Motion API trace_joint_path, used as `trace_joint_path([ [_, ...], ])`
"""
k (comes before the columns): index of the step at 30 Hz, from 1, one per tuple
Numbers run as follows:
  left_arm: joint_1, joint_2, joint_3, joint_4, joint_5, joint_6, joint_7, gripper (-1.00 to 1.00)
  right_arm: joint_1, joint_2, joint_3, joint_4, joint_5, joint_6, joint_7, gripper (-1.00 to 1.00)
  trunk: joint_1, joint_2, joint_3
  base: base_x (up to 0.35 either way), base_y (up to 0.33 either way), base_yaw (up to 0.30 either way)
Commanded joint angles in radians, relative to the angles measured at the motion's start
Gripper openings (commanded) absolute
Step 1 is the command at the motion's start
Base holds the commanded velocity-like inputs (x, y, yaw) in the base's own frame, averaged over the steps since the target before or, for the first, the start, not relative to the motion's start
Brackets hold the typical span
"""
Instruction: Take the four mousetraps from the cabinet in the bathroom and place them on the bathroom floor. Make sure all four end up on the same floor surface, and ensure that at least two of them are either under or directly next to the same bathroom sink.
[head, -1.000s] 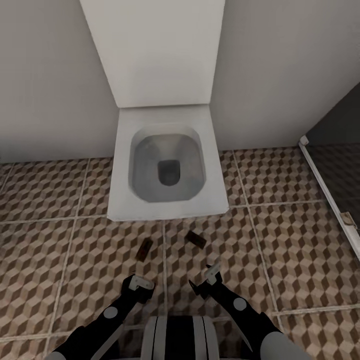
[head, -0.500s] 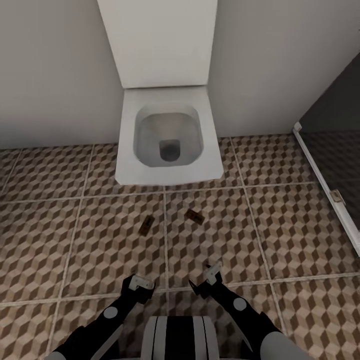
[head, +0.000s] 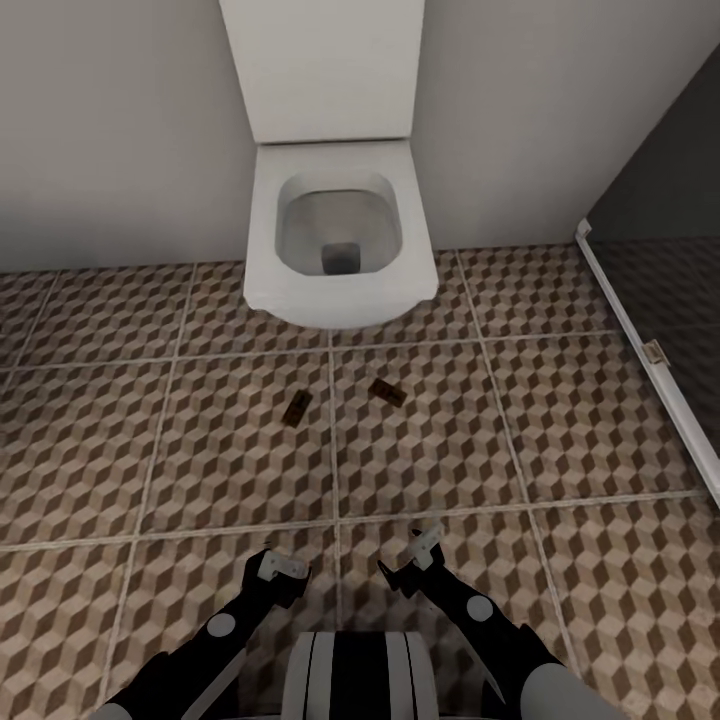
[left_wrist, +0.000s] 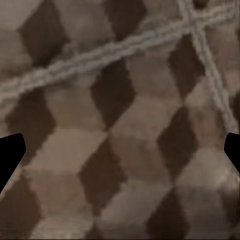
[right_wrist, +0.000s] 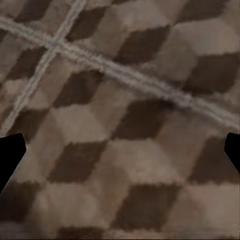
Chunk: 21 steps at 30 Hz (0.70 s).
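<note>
- brown wooden mousetraps lie on the bathroom floor (head: 560, 440) in the head view: a left mousetrap (head: 296, 409) and a right mousetrap (head: 388, 392), each on its own tile either side of a grout line, a little in front of a white toilet (head: 340, 235).
- both sit flat, tilted at different angles, apart from each other and well apart from the robot's arms.
- neither the cabinet nor the sink can be seen here, so whether these two count as next to a sink cannot be judged from these views.
- left gripper (head: 277, 570) hangs low over the tiles with its fingers spread and nothing between them; the left wrist view confirms it, with dark fingertips (left_wrist: 11, 152) at the far edges and bare tile between.
- right gripper (head: 415, 565) is likewise spread wide and empty, its fingertips (right_wrist: 10, 150) framing bare tile and grout.
- as for handling, each trap looks light, thin and stiff: a small wooden board that should not bend but could skid on the smooth tile if nudged sideways.
- being so flat, it offers little height to pinch; the likely hold is across the short width of the board, fingers closing on its long edges, coming straight down.
- dark wire parts on top are the delicate bit and a poor place to grip; they might snag or shift.
- a glass shower screen with a white frame (head: 640, 350) stands off to the right.
</note>
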Motion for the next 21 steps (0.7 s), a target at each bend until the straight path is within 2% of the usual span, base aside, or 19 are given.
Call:
trace_joint_path([
  [1,-0.001,0.001,-0.008,0.000,0.009,-0.005,0.009,1.00,0.000,0.000,-0.001,0.001,0.008,-0.004,0.000,1.00,-0.001,0.000,0.000,-0.340,0.000,0.000],
  [9,-0.001,0.001,-0.008,-0.002,0.009,-0.004,0.009,1.00,0.000,0.000,-0.001,0.001,0.008,-0.004,0.000,1.00,-0.001,0.000,0.000,-0.252,0.000,0.000],
  [21,-0.001,0.000,-0.008,-0.001,0.009,-0.003,0.009,1.00,0.000,-0.001,-0.002,0.001,0.009,-0.004,-0.001,1.00,-0.001,0.000,0.000,-0.027,0.000,0.000],
])
